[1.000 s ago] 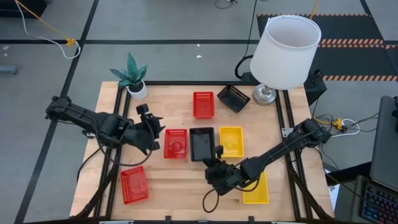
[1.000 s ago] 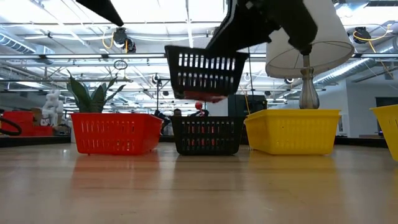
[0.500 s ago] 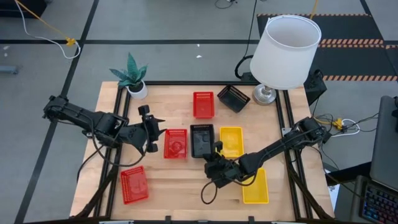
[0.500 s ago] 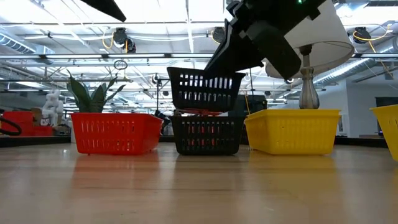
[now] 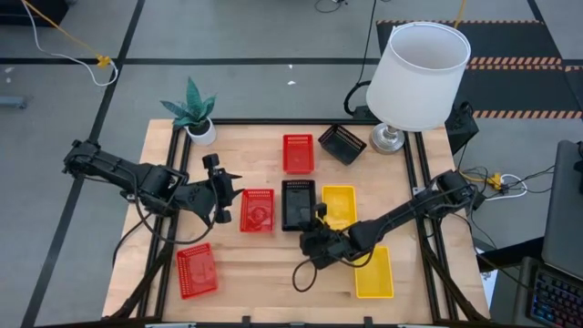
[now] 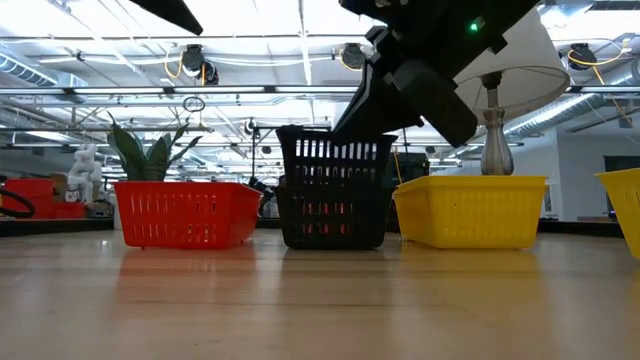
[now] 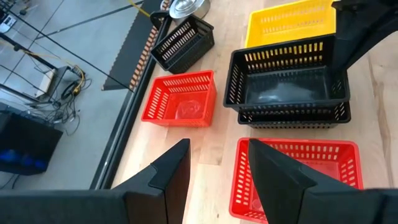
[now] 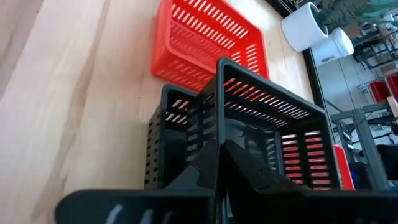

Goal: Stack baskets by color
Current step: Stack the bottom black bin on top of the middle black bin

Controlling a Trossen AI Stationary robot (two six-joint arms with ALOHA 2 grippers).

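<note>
Front-left red basket (image 5: 197,271): sits alone near the counter's (image 5: 260,278) front-left corner, well apart from the other reds, so it is not yet stacked.
Left pincer (image 5: 224,189): my idle one, hovering just left of the middle row with fingers (image 7: 168,177) parted and nothing between them; I judge it is kept back so the right arm has room.
Middle red basket (image 5: 257,210): flat on the counter just beside the black pair, on their left; a likely base for the red pile.
Far red basket (image 5: 297,152): farther back, on its own.
Black stack (image 6: 334,200): the upper black basket (image 7: 287,81) has dropped partway into the lower one (image 7: 292,116), its rim still well above the other's, so they are not yet fully nested.
Right pincer (image 5: 319,221): clenched on the near wall of the upper black basket; I hold by the rim so the basket hangs level and slides straight in. The seating looks almost done, and letting go seems the next step.
Third black basket (image 5: 342,143): skewed near the lamp (image 5: 417,77), not yet joined to the stack.
Yellow baskets: one (image 5: 339,207) just right of the black stack, another (image 5: 374,274) toward the front right, partly under my right arm.
</note>
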